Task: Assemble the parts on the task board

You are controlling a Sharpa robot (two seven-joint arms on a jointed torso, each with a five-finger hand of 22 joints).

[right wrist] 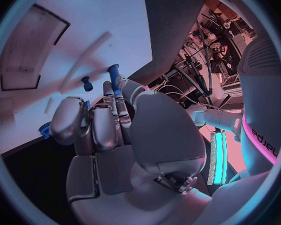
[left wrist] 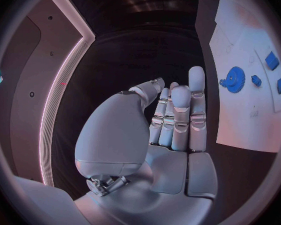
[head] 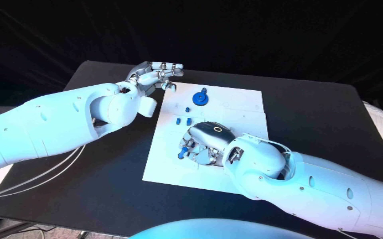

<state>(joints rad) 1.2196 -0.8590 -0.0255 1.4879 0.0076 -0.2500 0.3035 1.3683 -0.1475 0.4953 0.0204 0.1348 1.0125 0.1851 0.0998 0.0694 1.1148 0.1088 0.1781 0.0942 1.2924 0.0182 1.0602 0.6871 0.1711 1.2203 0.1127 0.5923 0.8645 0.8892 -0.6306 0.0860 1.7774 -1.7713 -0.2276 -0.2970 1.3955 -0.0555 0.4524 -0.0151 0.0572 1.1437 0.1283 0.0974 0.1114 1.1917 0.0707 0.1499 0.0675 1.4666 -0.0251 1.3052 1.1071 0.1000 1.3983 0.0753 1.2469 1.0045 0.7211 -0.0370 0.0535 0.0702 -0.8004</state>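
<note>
Right hand low on the task board, fingers curled over small blue parts at board's 7 o'clock; grasp unconfirmed. Blue gear at 12 o'clock: toothed disc, likely light, rigid plastic, pinch by rim. Left hand hovers at the board's 11 o'clock corner, fingers apart, empty.

Both arms are glossy white, rounded shells dotted with small dark screws. The left hand and right hand are silver, with segmented metallic fingers. Thin pale cables trail under the left arm.
</note>
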